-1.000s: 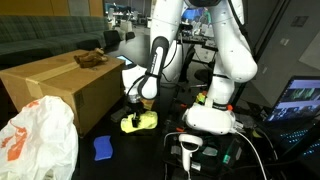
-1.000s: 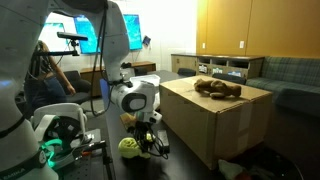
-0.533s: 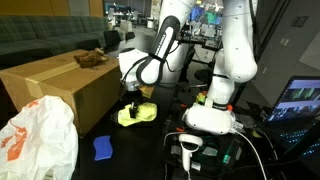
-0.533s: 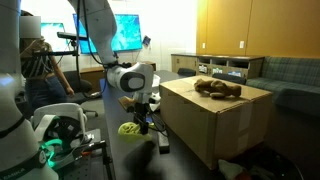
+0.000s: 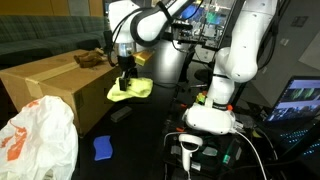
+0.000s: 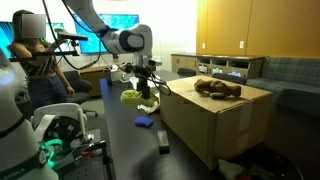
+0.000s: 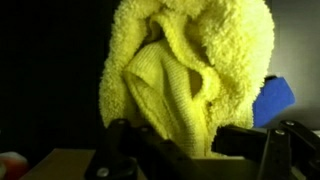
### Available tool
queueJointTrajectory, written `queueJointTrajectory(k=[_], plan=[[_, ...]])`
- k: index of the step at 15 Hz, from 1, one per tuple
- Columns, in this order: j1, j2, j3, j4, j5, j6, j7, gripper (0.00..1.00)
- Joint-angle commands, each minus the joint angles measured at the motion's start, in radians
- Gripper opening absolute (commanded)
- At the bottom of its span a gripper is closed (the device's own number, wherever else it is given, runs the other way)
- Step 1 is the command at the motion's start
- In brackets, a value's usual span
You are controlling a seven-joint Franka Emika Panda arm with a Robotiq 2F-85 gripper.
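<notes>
My gripper (image 5: 125,82) is shut on a yellow fluffy cloth (image 5: 131,90) and holds it in the air beside the top edge of a large cardboard box (image 5: 60,90). In the other exterior view the gripper (image 6: 143,88) holds the cloth (image 6: 134,97) just left of the box (image 6: 215,120). In the wrist view the yellow cloth (image 7: 190,75) hangs between the two dark fingers (image 7: 190,150) and fills most of the picture. A brown stuffed toy (image 5: 92,58) lies on top of the box, also seen in an exterior view (image 6: 218,88).
A blue sponge (image 5: 103,147) lies on the dark table top, also seen in the exterior view (image 6: 144,122) and the wrist view (image 7: 272,100). A white and orange plastic bag (image 5: 35,140) sits in front. My white robot base (image 5: 215,105) stands near. A person (image 6: 30,60) stands behind.
The gripper has risen from near the table top to box-top height, carrying the yellow cloth up with it.
</notes>
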Motion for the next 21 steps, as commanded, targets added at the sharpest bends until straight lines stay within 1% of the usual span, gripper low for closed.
queueJointTrajectory(k=[1, 5, 10, 16, 21], plan=[[-0.01, -0.053, 0.029, 0.156, 0.024, -0.125, 0.109, 0.11], [-0.023, -0.016, 0.039, 0.334, 0.038, -0.161, 0.22, 0.11], [-0.039, 0.124, 0.021, 0.57, 0.054, -0.179, 0.346, 0.09], [-0.033, 0.295, -0.017, 0.78, 0.072, -0.155, 0.439, 0.07], [-0.023, 0.429, -0.052, 0.928, 0.096, -0.161, 0.548, 0.05]])
